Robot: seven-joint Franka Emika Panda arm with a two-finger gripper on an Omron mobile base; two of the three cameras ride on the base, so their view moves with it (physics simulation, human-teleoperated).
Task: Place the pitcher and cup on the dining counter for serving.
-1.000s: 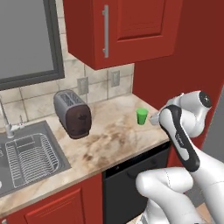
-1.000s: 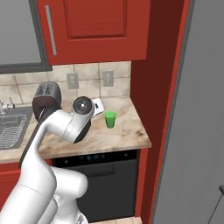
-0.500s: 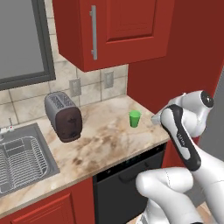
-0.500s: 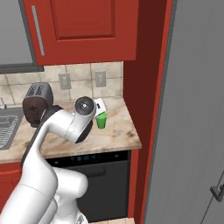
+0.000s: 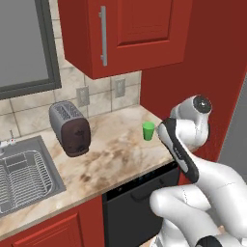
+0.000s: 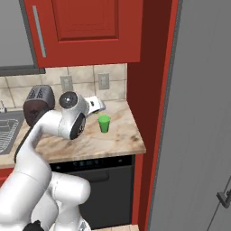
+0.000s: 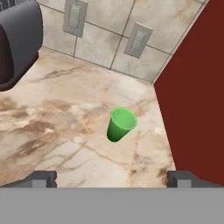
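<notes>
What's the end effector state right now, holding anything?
End effector: open, holding nothing; fingertips wide apart, short of the green cup on the counter.

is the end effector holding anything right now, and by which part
Nothing is held. In the hand view the end effector is open and empty, its fingertips wide apart, with the green cup standing free on the counter.

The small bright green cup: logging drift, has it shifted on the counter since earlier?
No. The small bright green cup keeps its spot relative to the dark toaster; the camera moved.

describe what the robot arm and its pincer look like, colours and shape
The arm is glossy white, built of rounded, bulbous segments, with a dark band along one link and a dark round joint cap with a pale centre. The pincer ends in two small dark grey blocky fingertips.
</notes>
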